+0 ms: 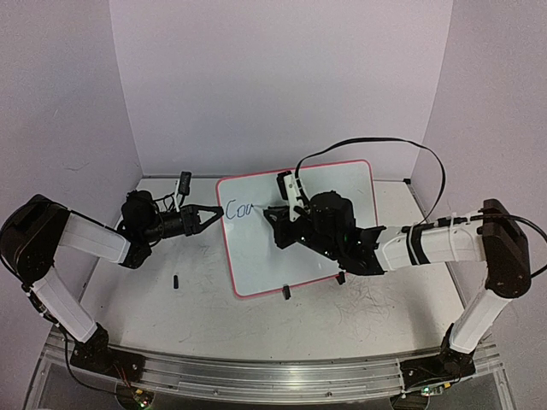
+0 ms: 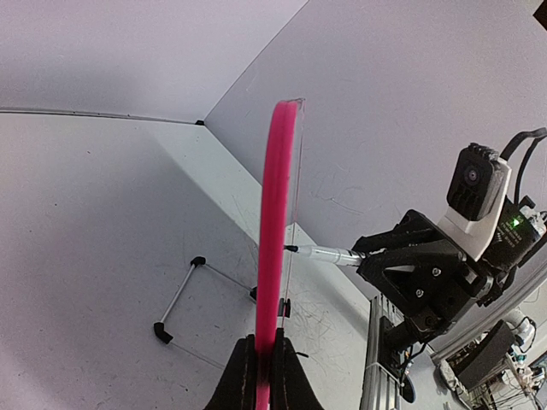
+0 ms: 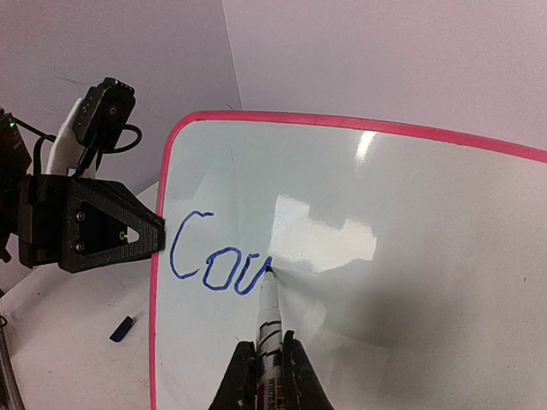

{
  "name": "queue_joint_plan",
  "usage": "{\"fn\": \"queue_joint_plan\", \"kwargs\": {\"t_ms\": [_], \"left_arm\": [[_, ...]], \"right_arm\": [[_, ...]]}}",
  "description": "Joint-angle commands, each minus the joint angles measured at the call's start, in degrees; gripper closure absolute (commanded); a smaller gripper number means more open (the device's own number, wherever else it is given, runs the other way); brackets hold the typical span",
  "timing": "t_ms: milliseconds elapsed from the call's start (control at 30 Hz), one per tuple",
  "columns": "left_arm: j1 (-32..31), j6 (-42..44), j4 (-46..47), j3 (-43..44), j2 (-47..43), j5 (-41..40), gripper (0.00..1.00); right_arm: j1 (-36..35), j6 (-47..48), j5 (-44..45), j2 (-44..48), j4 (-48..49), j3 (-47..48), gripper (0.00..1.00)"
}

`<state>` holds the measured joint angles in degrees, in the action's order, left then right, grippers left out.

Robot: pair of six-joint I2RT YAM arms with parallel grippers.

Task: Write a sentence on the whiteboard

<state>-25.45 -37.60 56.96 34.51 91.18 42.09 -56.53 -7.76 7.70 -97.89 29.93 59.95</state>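
The whiteboard [image 1: 316, 248], glossy white with a red-pink rim, stands tilted at mid-table on two black clip feet. Blue handwriting "Cou" [image 1: 238, 209] sits at its upper left and shows in the right wrist view [image 3: 214, 256]. My left gripper [image 1: 216, 211] is shut on the board's left rim, seen edge-on in the left wrist view [image 2: 272, 256] between my fingers [image 2: 242, 376]. My right gripper [image 3: 267, 363] is shut on a white marker [image 3: 268, 320] whose tip touches the board at the end of the "u". The marker also shows in the left wrist view [image 2: 329, 254].
A small dark cap [image 1: 176, 282] lies on the scuffed tabletop left of the board, also in the right wrist view [image 3: 122, 328]. A wire stand [image 2: 184, 295] lies behind the board. A black cable [image 1: 410, 154] arcs over the right arm. Walls close the back and sides.
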Motion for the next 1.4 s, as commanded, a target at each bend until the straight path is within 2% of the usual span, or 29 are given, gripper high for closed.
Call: {"fn": "queue_joint_plan", "kwargs": {"t_ms": [0, 1033, 1267, 1367], "left_arm": [[-1.09, -1.48, 0.59, 2.09, 0.46, 2.39, 1.0], [-1.14, -1.52, 0.57, 1.94, 0.55, 2.39, 1.0], [-1.09, -1.97, 0.58, 1.95, 0.3, 1.85, 0.99], [-1.06, -2.32, 0.56, 1.74, -0.38, 1.13, 0.92]], "right_arm": [[0.72, -0.74, -0.07, 1.21, -1.31, -1.0, 1.0], [0.59, -1.6, -0.49, 2.69, -1.95, -3.0, 1.0], [0.71, -2.95, -6.92, 13.1, 1.74, -5.91, 1.0], [1.18, -2.07, -7.26, 15.99, 1.97, -5.84, 1.0]]}}
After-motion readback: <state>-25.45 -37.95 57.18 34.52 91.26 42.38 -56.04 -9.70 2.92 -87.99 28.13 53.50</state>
